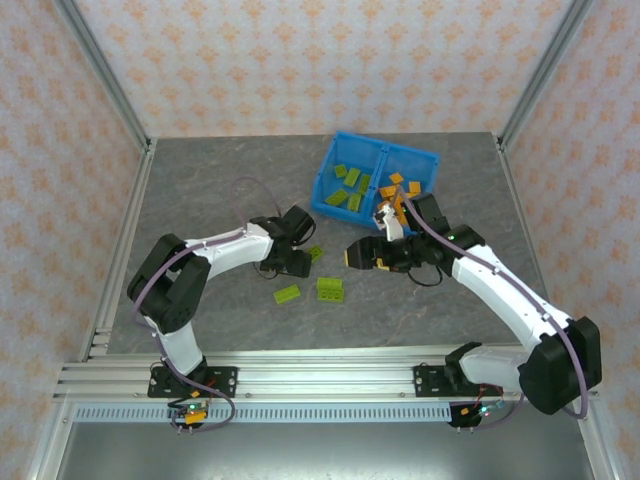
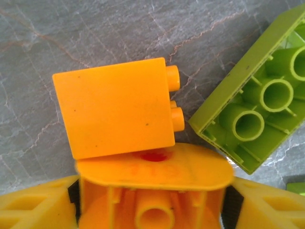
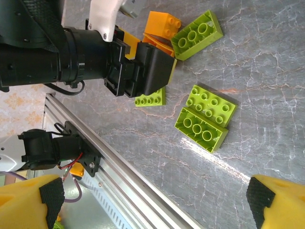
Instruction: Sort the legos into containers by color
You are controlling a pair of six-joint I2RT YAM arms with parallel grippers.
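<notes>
Left wrist view, left gripper (image 2: pixel 151 202) closing on an orange lego (image 2: pixel 190 171) (pads on both sides), right gripper (image 3: pixel 152 200) spread over green legos (image 3: pixel 212 104), grey marbled tabletop (image 2: pixel 95 28), blue bin (image 1: pixel 327 168) beyond, orange-patterned walls (image 1: pixel 300 60).

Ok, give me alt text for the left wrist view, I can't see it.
An orange brick lies on its side on the gray table, studs pointing right, just ahead of the left tool, whose yellow fingers flank another orange piece. A green brick lies upside down to the right.
</notes>
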